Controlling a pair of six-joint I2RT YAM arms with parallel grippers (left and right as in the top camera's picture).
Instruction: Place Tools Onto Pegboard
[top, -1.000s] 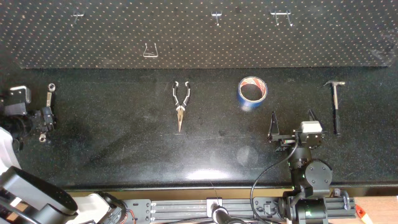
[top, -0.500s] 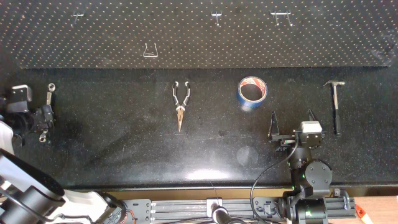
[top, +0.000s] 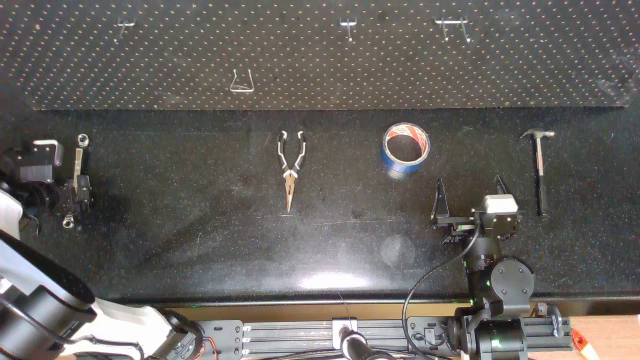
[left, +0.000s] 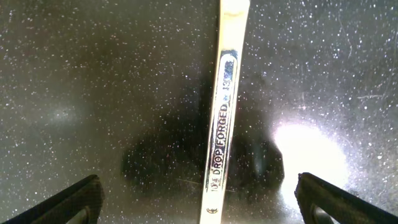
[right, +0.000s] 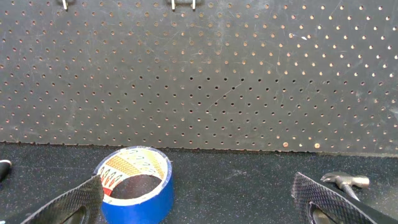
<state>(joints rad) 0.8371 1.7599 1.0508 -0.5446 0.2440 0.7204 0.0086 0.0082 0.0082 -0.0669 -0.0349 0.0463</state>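
Black speckled desk (top: 200, 230) below the pegboard (top: 320, 50): my left tool (left: 199, 186), spread wide, straddles the wrench (left: 222, 112) at far left of the top view; my right tool (top: 469, 186) stands wide, lower right.

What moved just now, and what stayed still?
The left gripper slid a little to the right over the wrench, open and holding nothing. The right gripper, pliers, tape roll and hammer stayed put.
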